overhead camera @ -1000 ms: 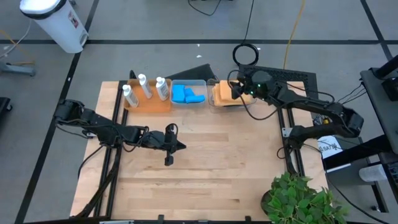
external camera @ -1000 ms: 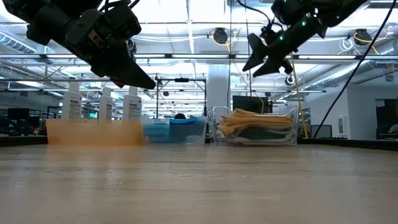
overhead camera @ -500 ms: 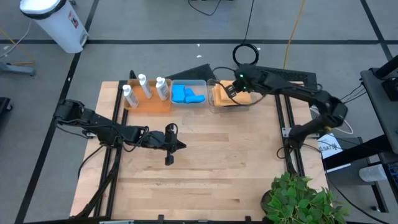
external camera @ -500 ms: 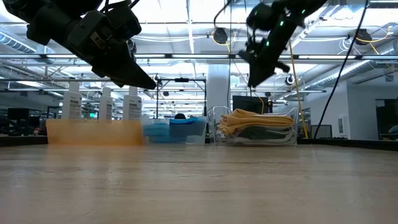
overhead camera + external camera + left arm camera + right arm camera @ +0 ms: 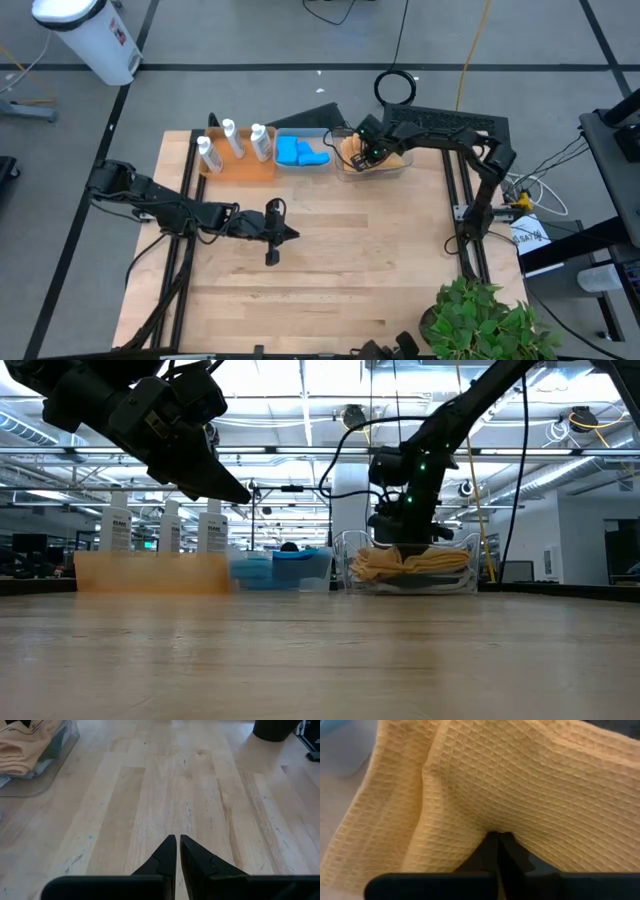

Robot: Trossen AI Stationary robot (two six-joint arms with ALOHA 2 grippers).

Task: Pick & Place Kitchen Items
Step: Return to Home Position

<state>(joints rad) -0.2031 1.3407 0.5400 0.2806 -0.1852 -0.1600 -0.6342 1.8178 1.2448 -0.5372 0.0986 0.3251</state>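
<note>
Orange waffle-weave cloth (image 5: 520, 785) fills nearly everything the right wrist camera sees. The right gripper (image 5: 498, 840) has its two dark fingers closed together, their tips pressed into a fold of it. From above, that arm reaches across the back of the wooden table (image 5: 200, 780) and dips into the right clear plastic bin (image 5: 347, 565). The orange cloth lies on top there, with a darker cloth (image 5: 440, 574) underneath.

The middle clear bin (image 5: 305, 131) just beside it holds the bright blue sponges (image 5: 300, 152). Next along, three white capped bottles (image 5: 232, 138) stand upright on the orange tray (image 5: 240, 168).

The left gripper (image 5: 177, 837) hangs over bare wood nearer the table's middle, well apart from the bins, with its fingers together and nothing between them.
</note>
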